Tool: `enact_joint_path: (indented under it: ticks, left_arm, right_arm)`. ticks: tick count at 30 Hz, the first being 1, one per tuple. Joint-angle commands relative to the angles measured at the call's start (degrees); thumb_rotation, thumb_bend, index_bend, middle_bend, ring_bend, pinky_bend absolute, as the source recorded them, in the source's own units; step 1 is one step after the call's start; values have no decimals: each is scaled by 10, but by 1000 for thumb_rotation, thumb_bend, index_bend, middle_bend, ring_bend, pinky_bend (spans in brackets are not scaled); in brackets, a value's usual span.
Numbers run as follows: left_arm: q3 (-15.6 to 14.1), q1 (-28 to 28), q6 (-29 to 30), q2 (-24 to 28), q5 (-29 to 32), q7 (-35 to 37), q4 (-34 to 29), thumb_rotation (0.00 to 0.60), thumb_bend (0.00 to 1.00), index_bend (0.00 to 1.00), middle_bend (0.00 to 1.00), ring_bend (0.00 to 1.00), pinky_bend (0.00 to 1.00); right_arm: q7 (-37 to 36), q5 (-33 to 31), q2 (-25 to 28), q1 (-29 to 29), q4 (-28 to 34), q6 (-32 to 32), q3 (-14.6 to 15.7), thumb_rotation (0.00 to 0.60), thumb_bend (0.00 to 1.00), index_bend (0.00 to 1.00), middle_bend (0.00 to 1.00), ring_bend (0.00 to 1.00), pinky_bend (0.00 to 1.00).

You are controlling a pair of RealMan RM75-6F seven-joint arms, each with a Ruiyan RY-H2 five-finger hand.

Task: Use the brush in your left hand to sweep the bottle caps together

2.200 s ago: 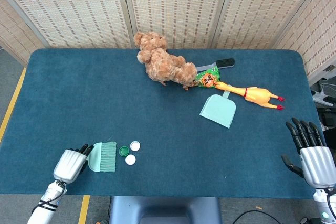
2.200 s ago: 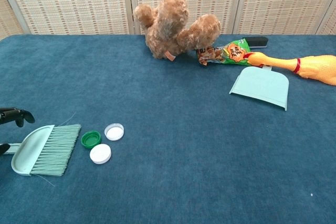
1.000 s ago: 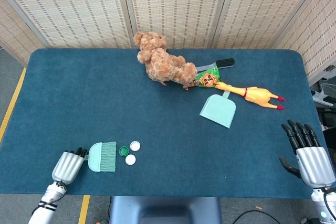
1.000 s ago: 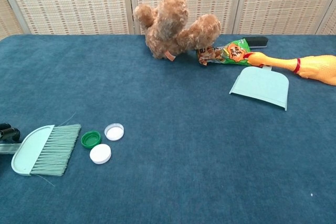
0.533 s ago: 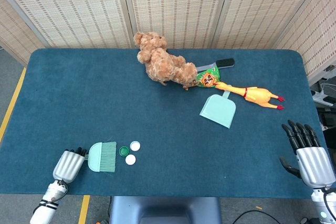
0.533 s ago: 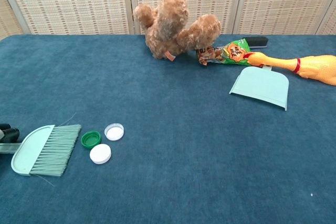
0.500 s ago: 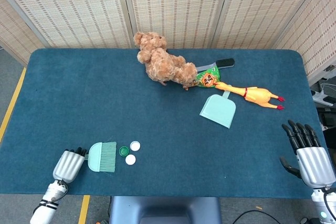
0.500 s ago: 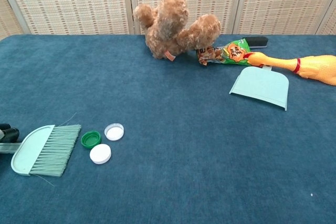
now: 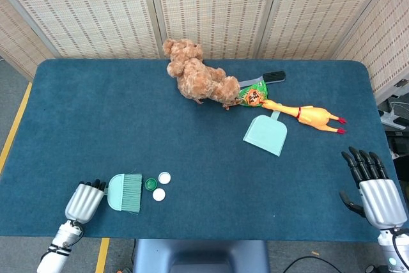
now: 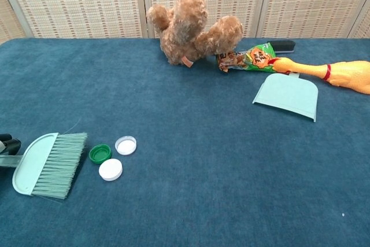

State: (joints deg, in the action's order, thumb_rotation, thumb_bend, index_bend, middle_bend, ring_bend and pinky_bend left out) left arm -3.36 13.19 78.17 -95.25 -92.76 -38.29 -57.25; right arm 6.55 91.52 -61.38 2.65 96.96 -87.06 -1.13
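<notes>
A mint-green brush (image 9: 125, 192) lies near the table's front left edge, bristles pointing right toward the caps. My left hand (image 9: 85, 201) sits at the brush's left end and holds its handle; in the chest view only dark fingertips (image 10: 7, 143) show beside the brush (image 10: 49, 163). Three bottle caps sit close together just right of the bristles: a green cap (image 9: 151, 184), a white cap (image 9: 164, 178) behind it and another white cap (image 9: 158, 194) in front. My right hand (image 9: 372, 187) hovers off the table's front right edge, fingers spread, holding nothing.
A teddy bear (image 9: 195, 80), a snack bag (image 9: 254, 95), a rubber chicken (image 9: 307, 115) and a mint dustpan (image 9: 266, 135) lie at the back right. A black object (image 9: 273, 77) sits behind the bag. Blue cloth covers the table (image 9: 96, 113).
The left hand drew back toward the front edge and closed at the brush handle. The brush has just tipped slightly, its bristle end swinging a little toward me. The caps have stayed put.
</notes>
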Motion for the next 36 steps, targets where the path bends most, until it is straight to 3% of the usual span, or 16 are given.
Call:
enact_joint_path:
  ticks: [1,6,10,15,20,24,29,33,36]
  left_arm:
    - [-2,-2,17,-4,-11,14,9,600,389,785,822,748,836]
    - [-2,-4,34,-9,-19,13,25,600,414,906,941,765,848]
    - [0,-9,38,-4,-17,-25,17,600,441,930,961,775,850]
    - [5,-10,41,35,-15,-114,-66,600,471,941,978,790,850]
    - [11,-7,45,54,-18,-155,-110,600,479,945,986,791,846]
    - [31,10,26,112,-14,-289,-258,600,486,946,991,791,840]
    - [45,17,6,143,4,-406,-372,600,485,949,997,792,834]
    - [58,15,9,123,20,-566,-431,600,489,948,1000,792,832]
    - [55,10,18,84,18,-682,-438,600,491,946,1000,792,832]
  right_arm:
    - [1,1,0,0,0,1,1,600,197,0,0,0,0]
    - [4,3,-2,2,0,4,2,600,197,0,0,0,0]
    - [7,5,-3,3,1,9,5,600,197,0,0,0,0]
    - [10,8,-3,5,3,15,8,600,197,0,0,0,0]
    - [9,11,-2,6,3,18,11,600,197,0,0,0,0]
    - [-2,16,5,7,7,18,14,600,197,0,0,0,0]
    - [-15,26,13,-1,10,-4,14,600,196,0,0,0,0]
    - [-28,33,21,-5,12,-12,16,600,197,0,0,0,0]
    - [-38,40,26,-7,13,-16,19,600,197,0,0,0,0]
